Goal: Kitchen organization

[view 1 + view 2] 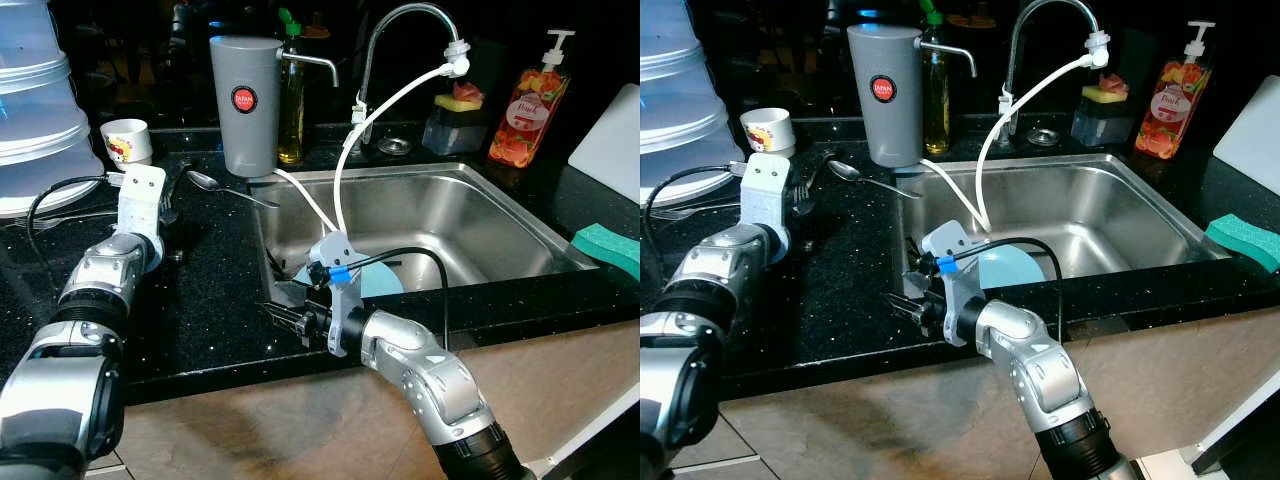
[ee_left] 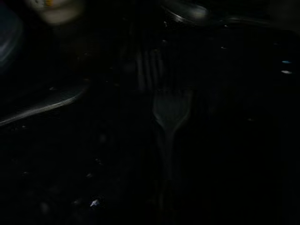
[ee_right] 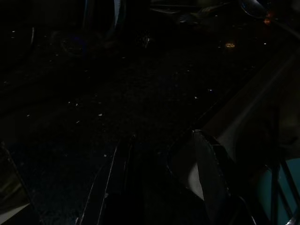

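Cutlery is lying loose: spoon (image 1: 205, 181) by the sink's (image 1: 520, 215) left rim, fork (image 2: 171, 110) under the left gripper (image 1: 168, 205); right gripper (image 1: 285, 315) hovering, open and empty, left grip untellable.

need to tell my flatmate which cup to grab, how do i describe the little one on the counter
Start at the steel sink and go left along the black counter, past the tall grey dispenser. The cup stands near the stacked clear containers; it is small, white, with a red and yellow print.
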`<state>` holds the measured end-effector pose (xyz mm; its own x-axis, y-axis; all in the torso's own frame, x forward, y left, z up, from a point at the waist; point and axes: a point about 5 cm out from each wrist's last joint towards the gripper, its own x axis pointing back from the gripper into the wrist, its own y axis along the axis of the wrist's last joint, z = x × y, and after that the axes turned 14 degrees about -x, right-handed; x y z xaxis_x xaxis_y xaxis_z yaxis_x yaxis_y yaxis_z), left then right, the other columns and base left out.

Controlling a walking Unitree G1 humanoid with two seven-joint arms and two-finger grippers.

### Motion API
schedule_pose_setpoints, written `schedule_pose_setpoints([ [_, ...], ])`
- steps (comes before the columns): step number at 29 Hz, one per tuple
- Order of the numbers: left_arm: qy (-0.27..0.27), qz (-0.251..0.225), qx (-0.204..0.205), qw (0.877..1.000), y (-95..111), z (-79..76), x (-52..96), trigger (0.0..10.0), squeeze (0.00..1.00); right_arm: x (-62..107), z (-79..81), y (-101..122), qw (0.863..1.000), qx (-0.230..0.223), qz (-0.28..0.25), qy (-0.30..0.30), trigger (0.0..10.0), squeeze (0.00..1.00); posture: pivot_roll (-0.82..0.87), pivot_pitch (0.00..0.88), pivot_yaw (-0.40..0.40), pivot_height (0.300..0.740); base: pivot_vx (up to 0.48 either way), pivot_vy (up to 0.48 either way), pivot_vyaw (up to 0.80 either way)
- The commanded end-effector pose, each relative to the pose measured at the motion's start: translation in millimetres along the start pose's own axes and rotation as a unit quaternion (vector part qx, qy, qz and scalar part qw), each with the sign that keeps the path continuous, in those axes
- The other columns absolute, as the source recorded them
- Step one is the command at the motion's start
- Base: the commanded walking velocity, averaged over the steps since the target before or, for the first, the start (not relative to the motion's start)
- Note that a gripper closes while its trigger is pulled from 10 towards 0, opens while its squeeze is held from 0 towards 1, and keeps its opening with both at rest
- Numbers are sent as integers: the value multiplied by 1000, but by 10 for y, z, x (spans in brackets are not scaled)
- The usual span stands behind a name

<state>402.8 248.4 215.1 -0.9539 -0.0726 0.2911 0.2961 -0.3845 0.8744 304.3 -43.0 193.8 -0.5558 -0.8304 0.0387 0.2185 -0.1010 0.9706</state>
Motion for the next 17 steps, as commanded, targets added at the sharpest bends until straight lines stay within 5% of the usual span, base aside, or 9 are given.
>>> schedule_pose_setpoints([
  [1, -10, 82, 10, 997, -386, -38, 0, 0, 0, 15, -22, -3, 1000, -1, 2, 0, 10000, 0, -9, 60, -23, 740, 0, 0, 0],
  [9, 25, 50, 13, 998, -229, 98, 17, 0, 0, 21, -47, 25, 1000, -5, 1, 3, 10000, 0, -9, 62, -24, 740, 0, 0, 0],
  [15, 81, -127, -4, 989, 455, 215, 133, 0, 0, 36, -85, 105, 1000, -19, -15, 2, 10000, 0, -11, 67, -24, 740, 0, 0, 0],
  [17, 81, -127, -4, 989, 455, 215, 133, 0, 0, 36, -85, 105, 1000, -19, -15, 2, 10000, 0, -11, 67, -24, 740, 0, 0, 0],
])
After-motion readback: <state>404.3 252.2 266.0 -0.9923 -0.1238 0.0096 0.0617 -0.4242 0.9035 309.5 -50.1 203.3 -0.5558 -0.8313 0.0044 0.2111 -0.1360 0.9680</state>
